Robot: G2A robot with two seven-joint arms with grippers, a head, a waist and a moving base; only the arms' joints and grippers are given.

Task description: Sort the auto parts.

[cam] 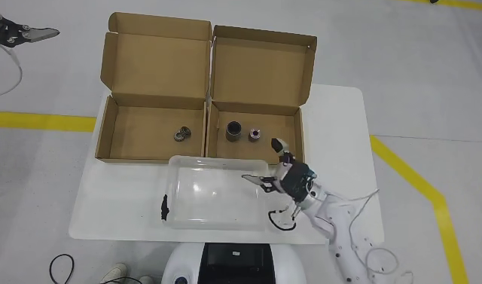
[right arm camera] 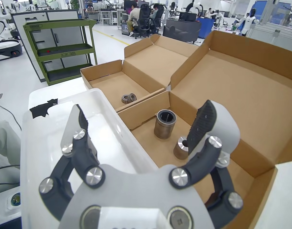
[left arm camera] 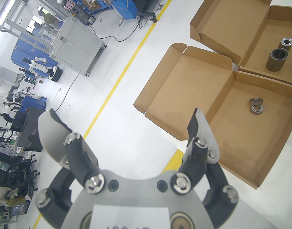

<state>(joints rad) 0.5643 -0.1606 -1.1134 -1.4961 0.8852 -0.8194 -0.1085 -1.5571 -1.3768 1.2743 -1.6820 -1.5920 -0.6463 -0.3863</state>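
White table (cam: 340, 126), rounded corners, standing on pale floor. Two brown cardboard boxes side by side along far half: left box (cam: 135, 137) and right box (cam: 285, 133), side walls touching, lids open and tilted back toward far edge. Clear plastic tray (cam: 218, 161) at near edge, far rim touching both boxes' front walls. Bare tabletop right of right box.
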